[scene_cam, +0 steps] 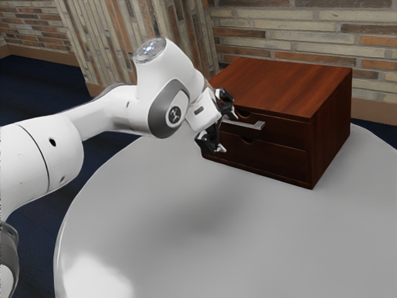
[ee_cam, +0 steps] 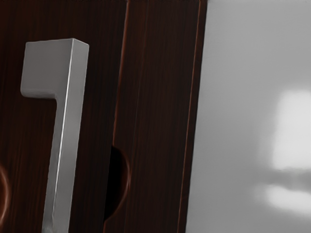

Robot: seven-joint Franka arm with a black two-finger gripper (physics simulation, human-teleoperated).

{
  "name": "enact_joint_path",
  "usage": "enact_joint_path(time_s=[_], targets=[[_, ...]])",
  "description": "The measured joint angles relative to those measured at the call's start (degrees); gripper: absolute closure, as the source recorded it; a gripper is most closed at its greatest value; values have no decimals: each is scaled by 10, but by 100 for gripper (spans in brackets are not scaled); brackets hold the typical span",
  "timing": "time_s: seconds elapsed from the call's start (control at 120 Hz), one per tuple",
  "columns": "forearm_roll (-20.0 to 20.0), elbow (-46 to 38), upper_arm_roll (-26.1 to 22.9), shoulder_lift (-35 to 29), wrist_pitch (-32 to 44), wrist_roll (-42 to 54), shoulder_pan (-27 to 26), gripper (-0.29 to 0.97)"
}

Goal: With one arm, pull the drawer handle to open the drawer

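The claw (scene_cam: 221, 124) is spread wide at the front of the wooden cabinet (scene_cam: 291, 84), one finger above and one below the near end of the metal handle (scene_cam: 247, 125). I can't see either finger pressing on it. The handle sits on the cabinet's upper drawer (scene_cam: 279, 129), whose front lies level with the lower drawer (scene_cam: 267, 156). The cabinet stands on a round grey table (scene_cam: 186, 236).

Drawer cabinet (scene_cam: 282, 81): dark red-brown wood, fine grain, satin. Handle (scene_cam: 245, 125): smooth matt grey metal. Table (scene_cam: 205, 230): smooth grey, faint gloss. Arm (scene_cam: 111, 118): glossy white plastic.
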Motion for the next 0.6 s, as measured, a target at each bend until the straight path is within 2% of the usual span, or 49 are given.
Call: enact_joint_path(time_s=[0.6], targets=[[-24, 7, -13, 13, 16, 11, 8, 0]])
